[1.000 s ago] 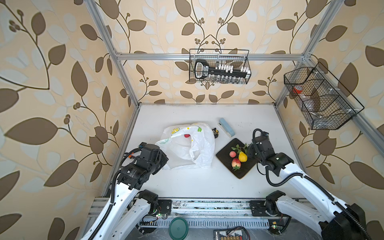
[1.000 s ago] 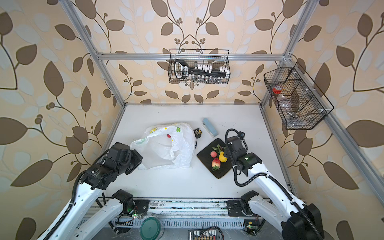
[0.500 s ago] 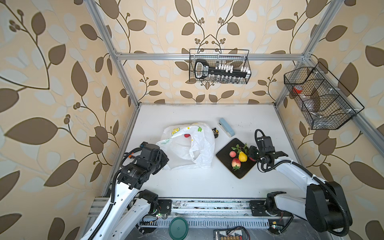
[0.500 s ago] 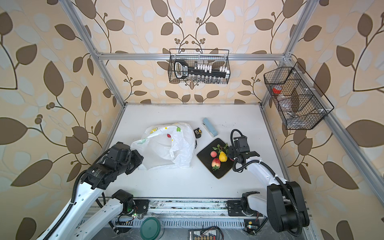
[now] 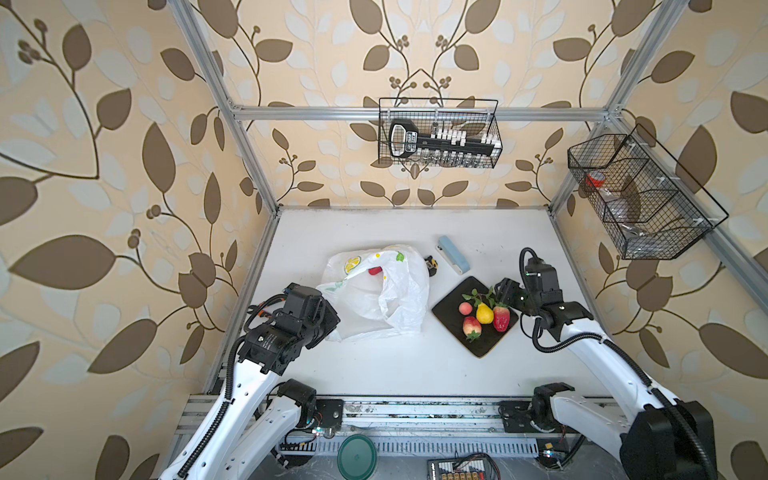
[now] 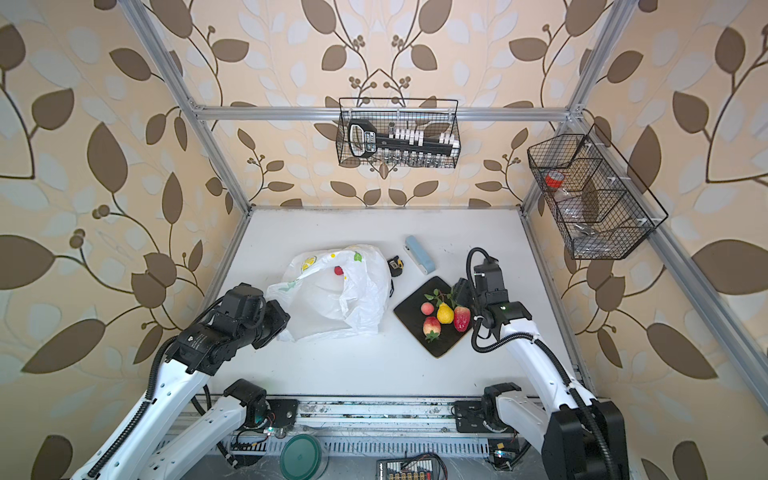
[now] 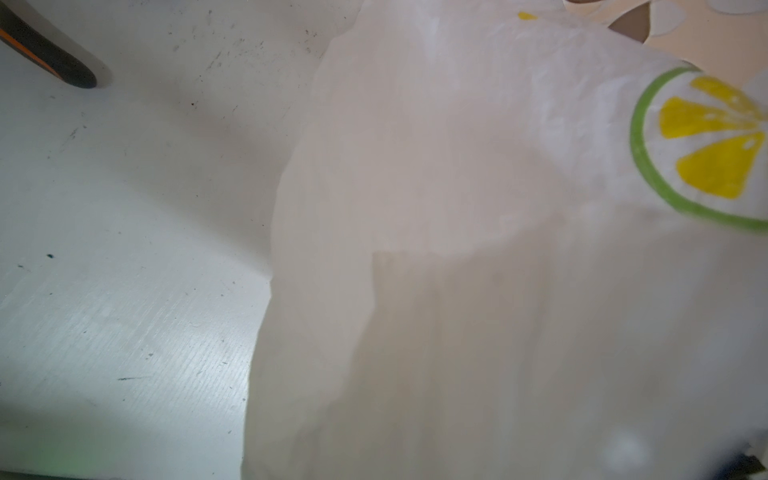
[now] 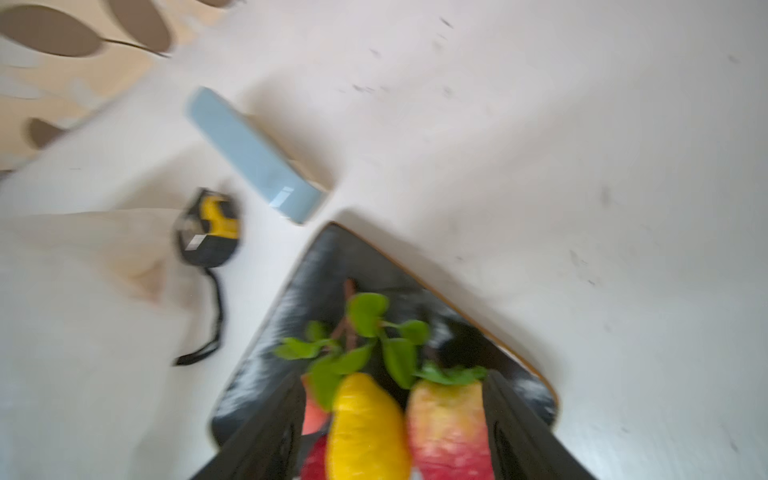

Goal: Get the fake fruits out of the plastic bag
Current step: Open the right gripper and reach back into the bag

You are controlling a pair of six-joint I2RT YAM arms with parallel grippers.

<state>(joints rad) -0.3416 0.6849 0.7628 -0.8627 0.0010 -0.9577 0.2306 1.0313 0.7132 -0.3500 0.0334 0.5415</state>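
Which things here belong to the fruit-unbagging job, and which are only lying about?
Job: plastic bag, red fruit inside it, pear, three reddish fruits, dark board under them.
Lying about: blue case, tape measure, two wire baskets.

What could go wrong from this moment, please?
1. The open jaws of the right gripper are above the pear and a strawberry on the board; dipping lower could knock them off.
2. One red fruit lies inside the bag; the left gripper, seemingly pinching its edge, may tug it deeper.
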